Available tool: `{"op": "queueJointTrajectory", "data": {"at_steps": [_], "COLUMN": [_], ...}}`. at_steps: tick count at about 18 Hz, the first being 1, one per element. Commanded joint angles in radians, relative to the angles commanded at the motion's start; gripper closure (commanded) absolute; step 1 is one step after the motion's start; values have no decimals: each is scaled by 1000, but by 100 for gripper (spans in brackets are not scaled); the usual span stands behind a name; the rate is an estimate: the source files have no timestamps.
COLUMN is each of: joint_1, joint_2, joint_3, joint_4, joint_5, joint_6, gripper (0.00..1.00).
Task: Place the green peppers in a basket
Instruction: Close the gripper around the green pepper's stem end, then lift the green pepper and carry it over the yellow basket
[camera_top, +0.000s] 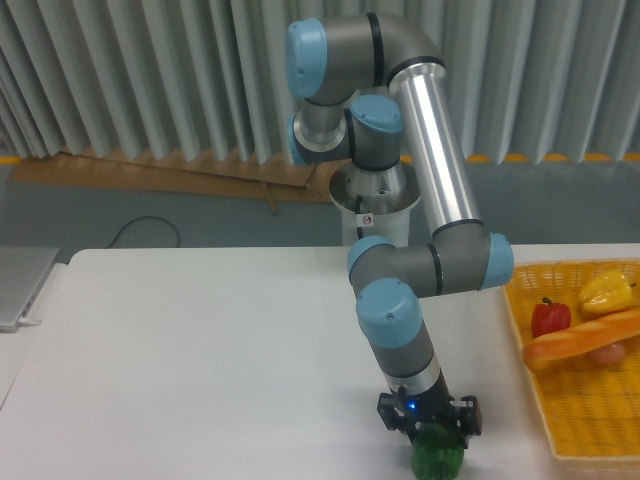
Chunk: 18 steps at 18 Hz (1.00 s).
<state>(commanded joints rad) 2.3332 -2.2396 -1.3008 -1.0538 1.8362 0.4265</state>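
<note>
The green pepper (437, 454) shows against the white table (200, 350) at the bottom edge of the view, right of centre. My gripper (430, 420) is pointing down at a slight tilt over it, with its fingers on either side of the pepper's top. The fingertips are hidden behind the pepper and the gripper body, so I cannot tell whether they press on it. The yellow-orange woven basket (560, 400) stands at the right edge of the table, a little to the right of the pepper.
In the basket lie a red pepper (550, 317), a yellow pepper (608, 292) and a long orange bread-like item (580, 340). A grey flat object (20, 285) lies at the table's left edge. The arm's base stands behind the table's middle.
</note>
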Motion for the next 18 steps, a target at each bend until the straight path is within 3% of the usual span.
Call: {"op": "queueJointTrajectory", "data": {"at_steps": [13,18], "joint_1": [21,81], "joint_2": [57,121], "joint_3": [-8,-38], "joint_4": [-6,-14], "joint_5": [-23,-49], "joint_6": [20,67], "gripper": [43,43]}}
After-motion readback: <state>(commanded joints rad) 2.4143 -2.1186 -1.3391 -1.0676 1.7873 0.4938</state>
